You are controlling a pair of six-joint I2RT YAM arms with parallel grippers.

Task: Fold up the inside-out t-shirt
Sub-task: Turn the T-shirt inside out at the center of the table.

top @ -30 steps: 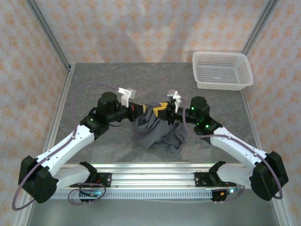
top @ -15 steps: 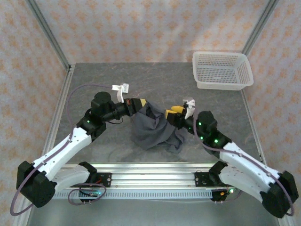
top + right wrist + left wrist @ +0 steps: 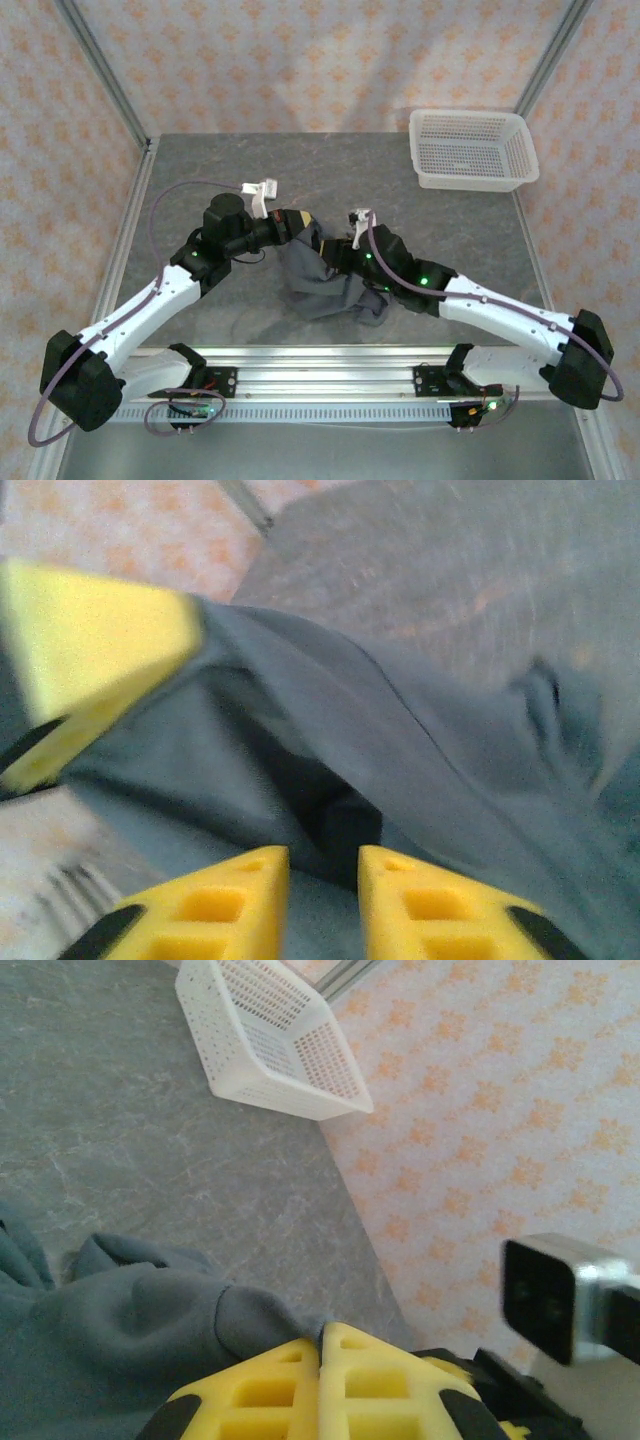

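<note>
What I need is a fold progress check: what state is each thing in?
Dark slate-grey soft cloth t-shirt: crumpled in a heap, not folded.
White plastic mesh basket: upright, empty.
Left gripper: shut on the t-shirt.
Right gripper: jaws slightly apart, against the cloth.

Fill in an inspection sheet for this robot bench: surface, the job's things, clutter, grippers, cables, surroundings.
Surface: grey marbled table, no spills seen.
Job's things: dark grey t-shirt, crumpled in a heap mid-table, one part lifted.
Clutter: white mesh basket at the far right corner, apart from the t-shirt, appears empty.
Grippers: left gripper shut on a fold of the t-shirt; right gripper open, facing the cloth.
Cables: purple cable loops beside the left arm; another runs by the right arm.
Surroundings: orange-patterned walls, metal frame posts, aluminium rail at the near edge.
</note>
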